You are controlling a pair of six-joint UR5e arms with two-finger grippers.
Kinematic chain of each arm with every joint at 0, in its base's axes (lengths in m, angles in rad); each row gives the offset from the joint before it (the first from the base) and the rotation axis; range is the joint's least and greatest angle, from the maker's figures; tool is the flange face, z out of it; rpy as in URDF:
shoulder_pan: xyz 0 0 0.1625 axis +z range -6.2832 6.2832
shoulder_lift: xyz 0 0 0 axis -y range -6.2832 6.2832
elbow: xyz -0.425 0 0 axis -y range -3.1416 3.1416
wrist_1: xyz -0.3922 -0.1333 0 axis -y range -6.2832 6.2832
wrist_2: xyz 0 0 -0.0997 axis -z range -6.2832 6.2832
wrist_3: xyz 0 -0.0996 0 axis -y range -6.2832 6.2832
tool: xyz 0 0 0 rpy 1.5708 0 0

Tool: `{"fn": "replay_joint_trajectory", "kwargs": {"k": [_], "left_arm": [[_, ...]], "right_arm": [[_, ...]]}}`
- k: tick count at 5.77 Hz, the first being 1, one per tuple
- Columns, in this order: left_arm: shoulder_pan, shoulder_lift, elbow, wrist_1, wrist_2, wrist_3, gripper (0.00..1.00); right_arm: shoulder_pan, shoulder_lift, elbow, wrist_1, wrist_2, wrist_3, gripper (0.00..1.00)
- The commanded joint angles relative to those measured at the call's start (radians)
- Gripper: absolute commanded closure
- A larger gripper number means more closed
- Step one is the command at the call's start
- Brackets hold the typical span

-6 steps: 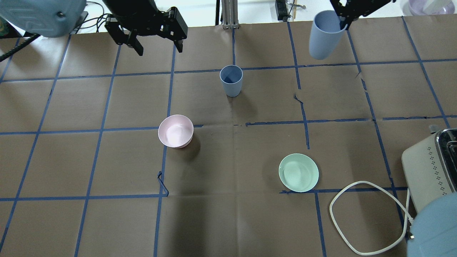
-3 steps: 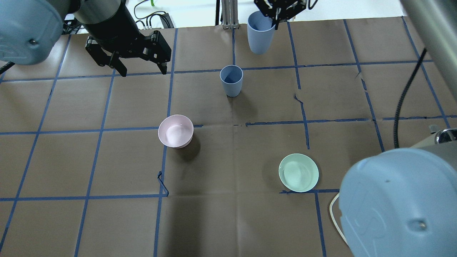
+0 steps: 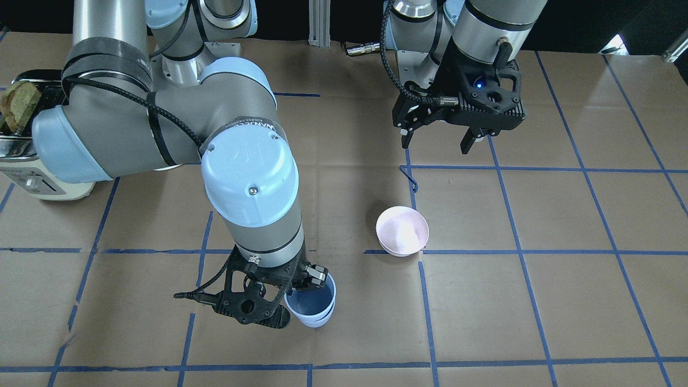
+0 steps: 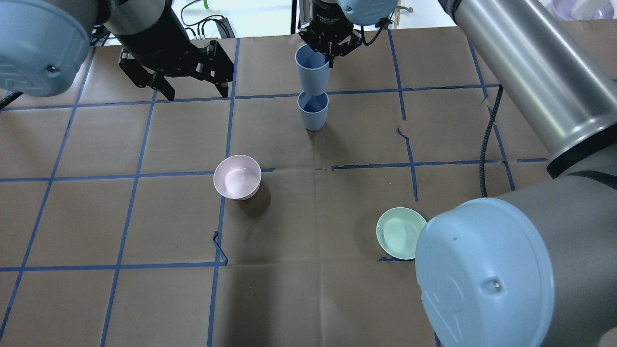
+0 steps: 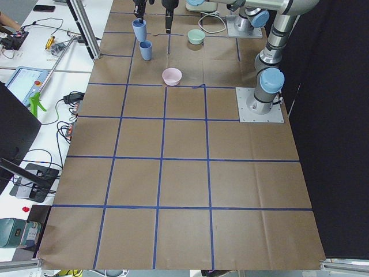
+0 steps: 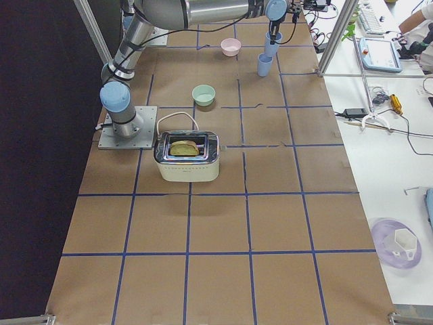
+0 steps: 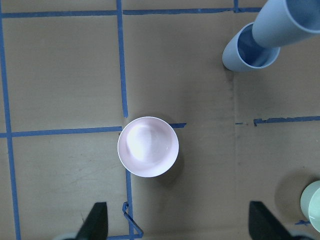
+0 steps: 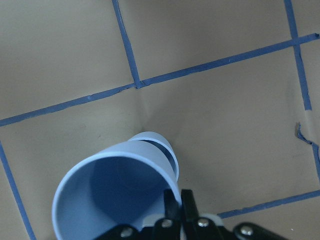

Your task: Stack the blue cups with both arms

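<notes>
Here, on the left, my left hand (image 4: 196,91) hangs over the bench (image 4: 120,221), its two black fingers spread wide with nothing between them. Its wrist camera looks straight down on the pink bowl (image 7: 148,146), which sits upright on the brown paper beside a crossing of the blue tape lines (image 4: 144,174), well apart from both of my hands. Further right, near the middle of the far side, stand the task's things. The second blue cup (image 4: 313,112) rests upright on the bench with its mouth open upward. The lifted blue cup (image 4: 312,72) is directly above it, also upright. The lifted cup's base is right at the mouth of the cup below; from the front its rim lines up almost exactly over the lower rim. I cannot tell whether the base has entered the lower cup. My right hand (image 4: 328,52) is closed on this lifted cup, pinching the wall at the rim with one finger inside and one outside, as my right wrist camera shows. To the right and nearer my base lies the green bowl (image 4: 397,231), partly hidden behind my right arm's elbow cap. At the far right end stands the toaster (image 6: 186,157) with bread in its slots.
</notes>
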Motion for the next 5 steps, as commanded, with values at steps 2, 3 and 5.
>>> {"fn": "replay_joint_trajectory", "kwargs": {"k": [2, 3, 5], "left_arm": [[-0.005, 0.010, -0.004, 0.000, 0.007, -0.011, 0.01], [-0.005, -0.001, -0.003, 0.003, 0.009, -0.009, 0.01], [-0.006, -0.010, -0.003, 0.036, 0.009, -0.003, 0.01]], "right_arm": [[0.018, 0.006, 0.051, -0.053, -0.001, -0.003, 0.94], [0.018, 0.008, 0.056, -0.050, -0.006, -0.005, 0.94], [0.016, -0.001, 0.129, -0.107, -0.012, -0.012, 0.93]]}}
